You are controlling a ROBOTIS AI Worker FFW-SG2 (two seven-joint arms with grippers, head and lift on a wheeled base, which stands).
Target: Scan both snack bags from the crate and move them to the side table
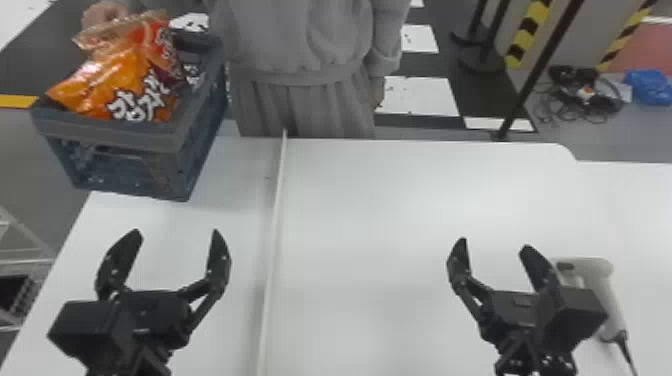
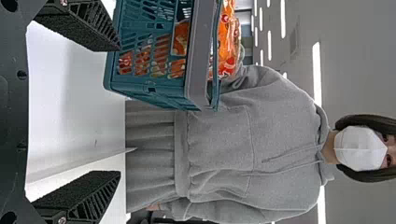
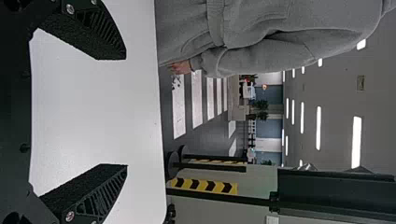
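Both snack bags point(image 1: 107, 75) (orange, partly red) sit in the blue-gray crate point(image 1: 107, 127), tops above the rim, at the far L corner of the white surface point(image 1: 380, 210); a person's hand point(image 1: 103, 14) is at their upper edge, contact can't be told. L end effector point(image 1: 177, 234): fingers spread apart, over the surface on the near side of the crate; R end effector point(image 1: 494, 245): fingers likewise apart, above the surface w/ the pale handheld scanner point(image 1: 596, 268) lying just to its R, cord point(image 1: 625, 352) toward the near edge.
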